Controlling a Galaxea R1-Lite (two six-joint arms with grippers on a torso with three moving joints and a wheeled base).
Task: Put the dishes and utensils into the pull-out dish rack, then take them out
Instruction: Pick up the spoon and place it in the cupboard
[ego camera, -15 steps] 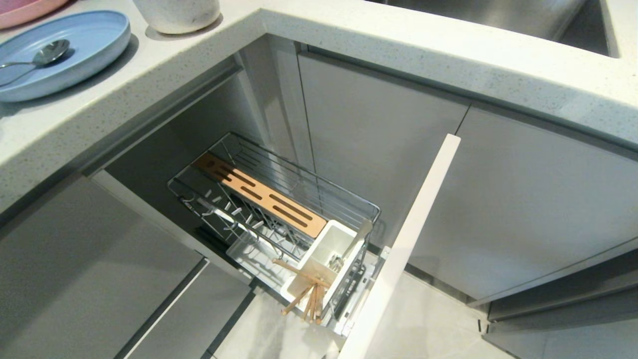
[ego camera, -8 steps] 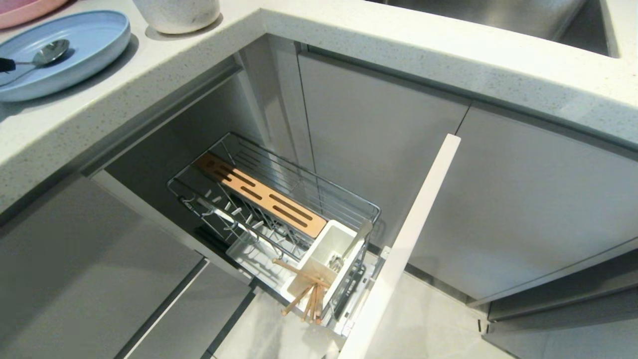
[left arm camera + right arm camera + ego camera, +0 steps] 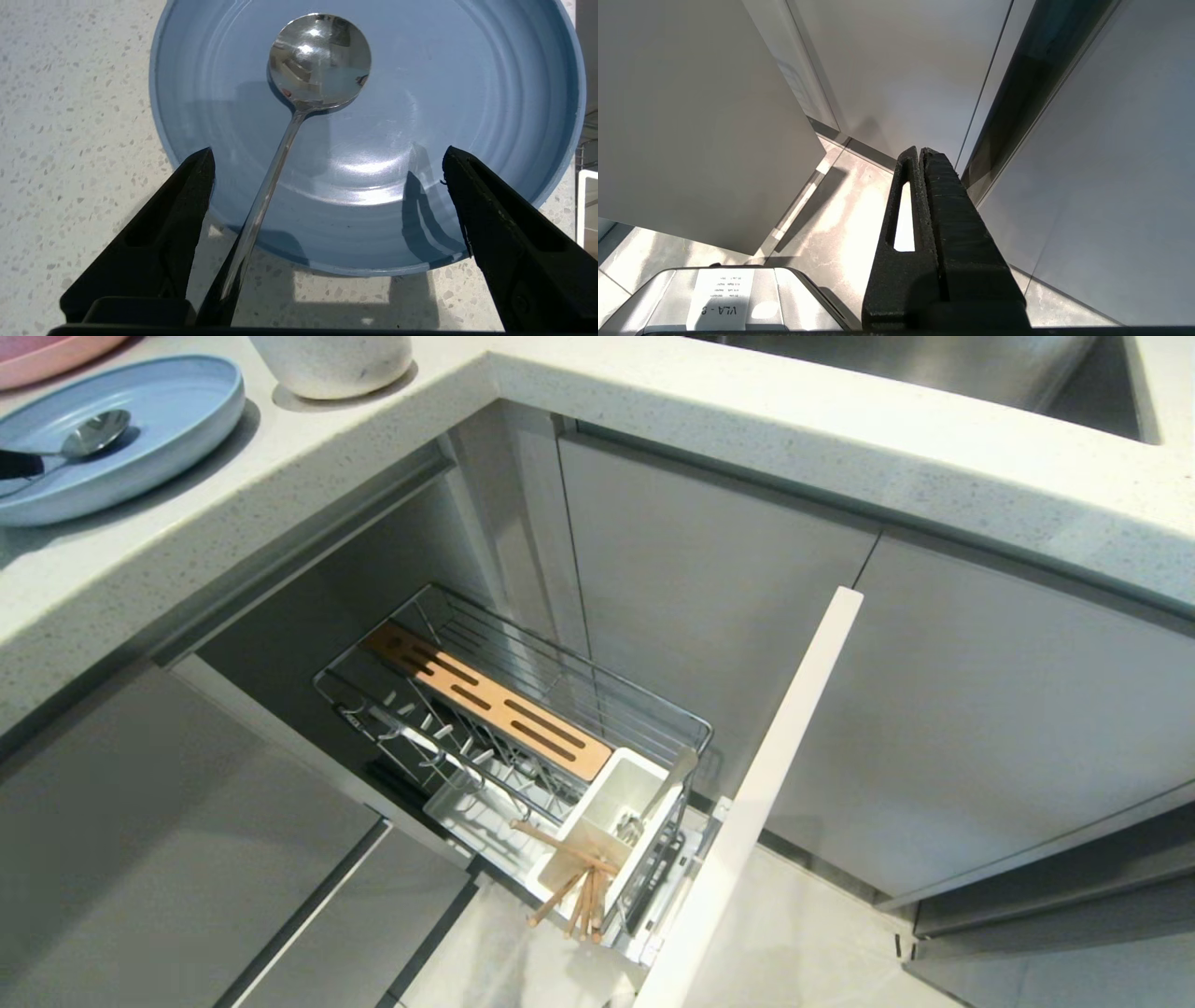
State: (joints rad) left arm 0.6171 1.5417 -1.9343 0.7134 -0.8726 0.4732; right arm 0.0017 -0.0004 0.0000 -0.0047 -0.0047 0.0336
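A silver spoon [image 3: 320,56] lies in the pale-blue plate [image 3: 467,93] on the counter, its handle reaching out over the rim. My left gripper [image 3: 328,151] stands open over the plate's near rim, with the handle between its fingers, close to one finger [image 3: 187,210] and untouched. In the head view one black fingertip [image 3: 17,464] shows at the left edge beside the spoon [image 3: 89,434]. The off-white bowl [image 3: 331,364] stands behind the plate [image 3: 140,439]. The pull-out dish rack [image 3: 439,616] is open below, with wooden chopsticks [image 3: 569,887] in its white caddy [image 3: 644,779]. My right gripper [image 3: 920,151] hangs shut near the floor.
A pink plate [image 3: 47,350] sits at the counter's far left. The rack's door front [image 3: 756,793] juts out towards me. A tan slotted strip [image 3: 485,700] runs along the rack. A steel sink [image 3: 934,359] is set in the counter at the right. Part of my base [image 3: 719,294] shows below the right gripper.
The left gripper's black fingertip has come into the head view from the left edge, moving towards the spoon's handle. Plate, spoon and rack have not moved.
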